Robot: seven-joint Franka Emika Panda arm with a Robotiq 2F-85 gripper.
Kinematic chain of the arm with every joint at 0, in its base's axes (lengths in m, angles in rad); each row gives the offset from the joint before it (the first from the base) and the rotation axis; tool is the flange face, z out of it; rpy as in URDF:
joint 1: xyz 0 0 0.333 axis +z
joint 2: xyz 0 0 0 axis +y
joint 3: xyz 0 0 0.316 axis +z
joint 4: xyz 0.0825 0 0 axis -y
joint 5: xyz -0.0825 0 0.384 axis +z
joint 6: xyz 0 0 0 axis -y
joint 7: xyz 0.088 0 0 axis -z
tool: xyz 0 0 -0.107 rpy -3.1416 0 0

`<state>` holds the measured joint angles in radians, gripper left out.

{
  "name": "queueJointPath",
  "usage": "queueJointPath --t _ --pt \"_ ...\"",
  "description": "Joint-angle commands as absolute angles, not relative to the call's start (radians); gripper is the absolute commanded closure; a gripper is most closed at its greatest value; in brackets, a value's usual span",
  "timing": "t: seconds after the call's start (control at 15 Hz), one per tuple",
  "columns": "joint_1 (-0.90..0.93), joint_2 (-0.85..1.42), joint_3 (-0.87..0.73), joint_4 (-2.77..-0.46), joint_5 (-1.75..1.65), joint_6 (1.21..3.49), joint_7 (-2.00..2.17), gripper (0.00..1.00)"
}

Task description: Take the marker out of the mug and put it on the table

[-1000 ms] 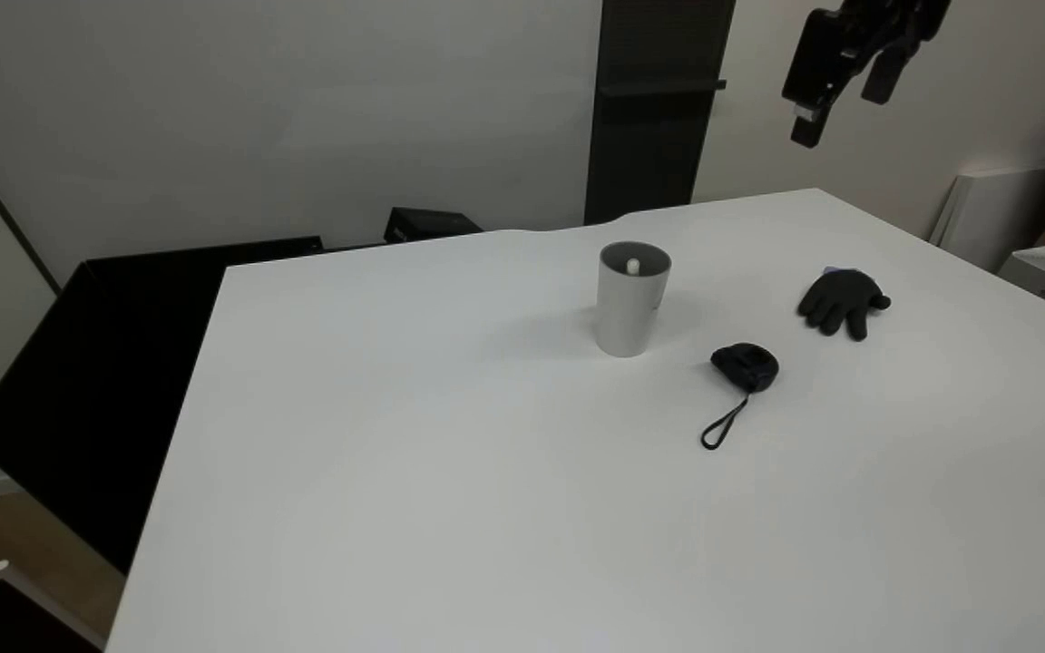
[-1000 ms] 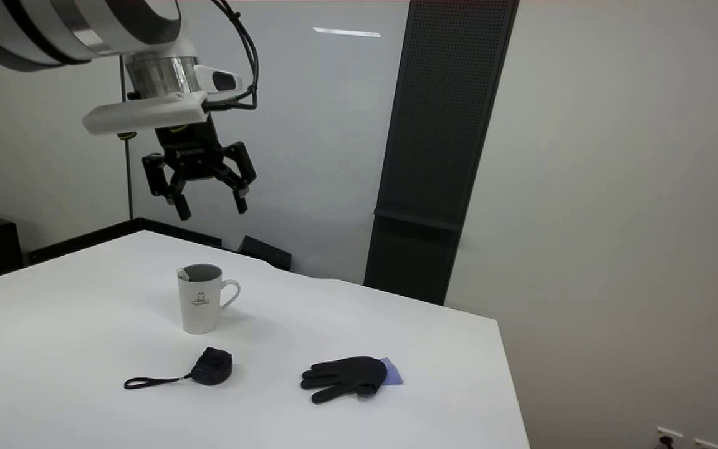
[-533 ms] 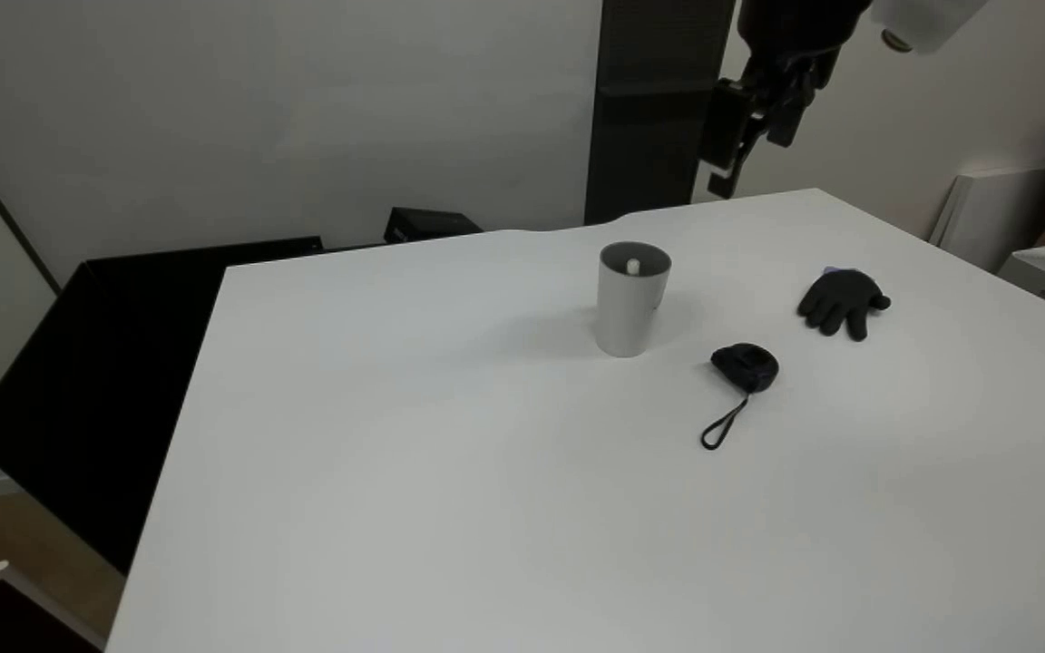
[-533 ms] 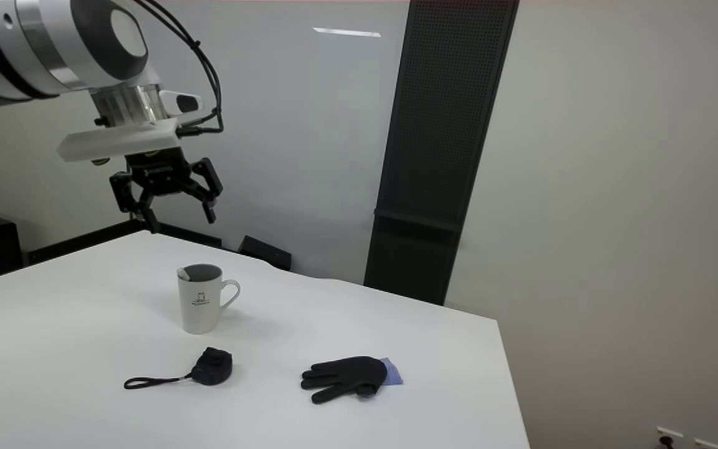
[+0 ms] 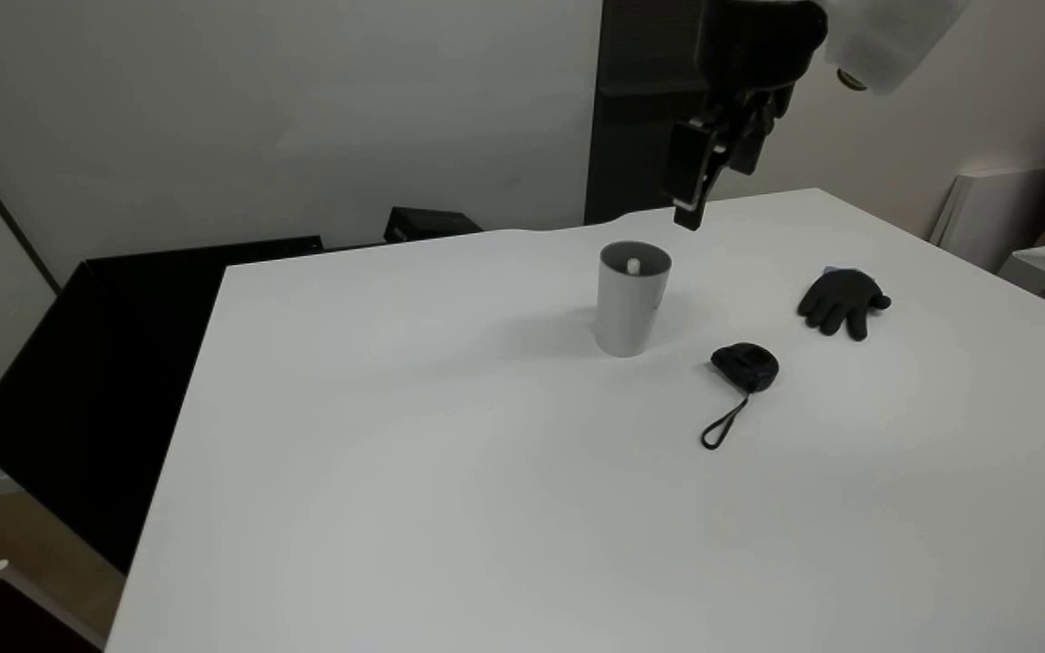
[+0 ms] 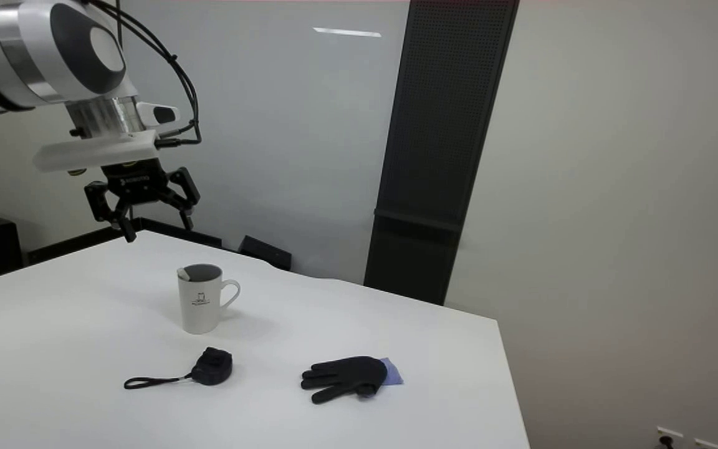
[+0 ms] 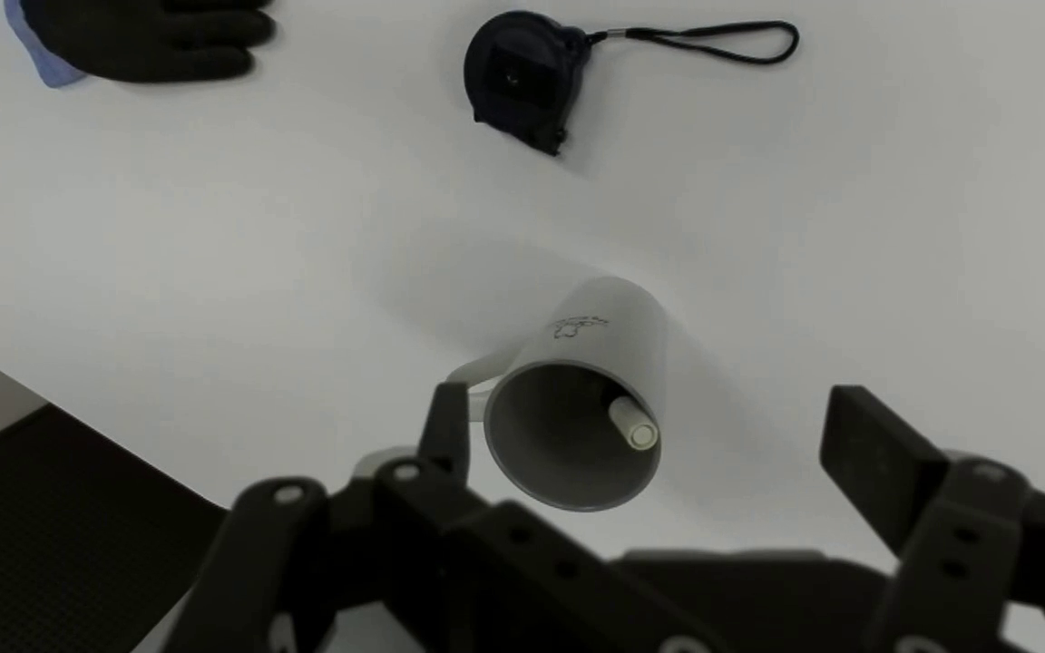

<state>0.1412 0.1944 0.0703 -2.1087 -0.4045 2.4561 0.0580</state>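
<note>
A broad white desk [image 5: 395,453] takes up much of both exterior views. Behind it a tall, dark, perforated panel [image 6: 443,143] stands against the wall. The robot arm [image 6: 78,59], white and grey, reaches in from the left edge in an exterior view. At its end hangs the black gripper [image 6: 158,226], slightly tilted, above the desk and apart from everything on it. Its two fingers are spread wide.

Next comes the mug [image 6: 199,305], pale grey outside and darker within, upright on the desk, with a handle and a small printed design on its side. It sits lower than the gripper, untouched, though the wrist view shows its mouth between the fingers. Farther off, a black glove [image 6: 343,377] lies flat, a blue patch [image 6: 391,372] showing at one end. A black tape measure [image 5: 747,365] rests near the mug without touching it, its cord loop [image 6: 172,379] laid out on the desk.

Smallest is the marker [image 7: 633,423]. It is inside the mug, leaning towards the side away from the handle, its pale end up at the rim. A little dark body shows below that end in the wrist view; the rest is hidden
</note>
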Motion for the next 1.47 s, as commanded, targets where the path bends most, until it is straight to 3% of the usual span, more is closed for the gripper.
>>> queueJointPath --t 0.0,1.4 --pt "0.143 0.194 0.068 -2.108 -0.402 2.454 0.056 0.00" --pt "0.206 0.439 -0.009 -1.918 -0.551 2.586 0.086 0.00"
